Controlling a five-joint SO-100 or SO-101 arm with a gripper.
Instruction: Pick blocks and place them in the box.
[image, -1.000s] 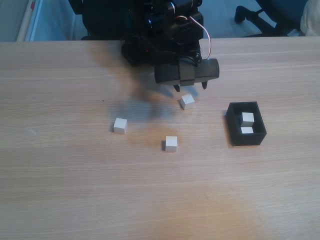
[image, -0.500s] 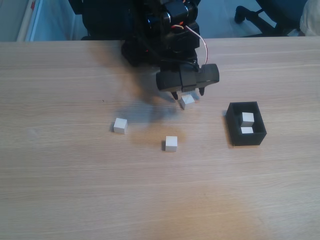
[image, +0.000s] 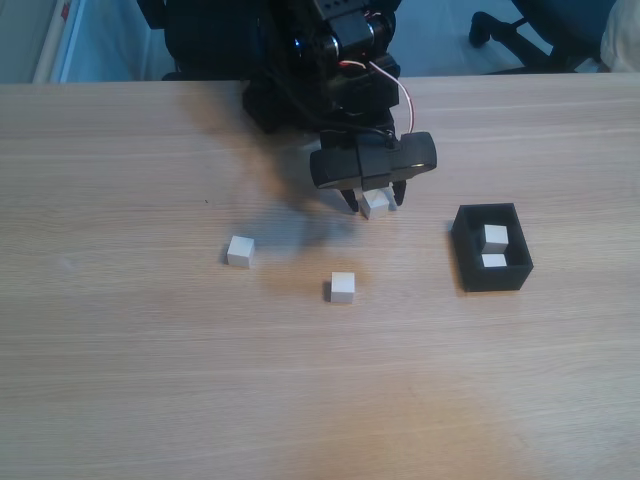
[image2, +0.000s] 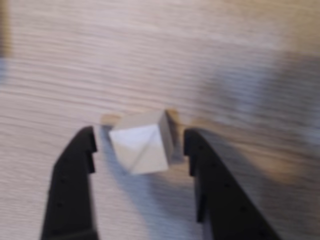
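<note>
Wood-grain laminate covers the table (image: 150, 380), on which everything is set. In the fixed view the black arm (image: 330, 50) is seen reaching in from the far edge, with its gripper (image: 372, 205) lowered near the table's middle. The jaws are spread apart on either side of one white block (image: 375, 203), which is partly hidden under the gripper body.

In the wrist view the same block (image2: 141, 143) is seen resting on the wood between the two black fingers (image2: 75, 170), turned so that a corner faces the camera. A gap is visible between the block and each finger, so nothing is gripped; the gripper (image2: 141, 145) is still closing. The picture is somewhat blurred.

Two more blocks are left loose on the table in the fixed view: one (image: 240, 251) toward the left of centre and another (image: 343, 287) nearer the front edge, well apart from each other and from the gripper.

The black box (image: 468, 248) is placed toward the right edge, clear of the gripper. Two white blocks are seen inside it, one (image: 496, 237) behind the other (image: 494, 260).
</note>
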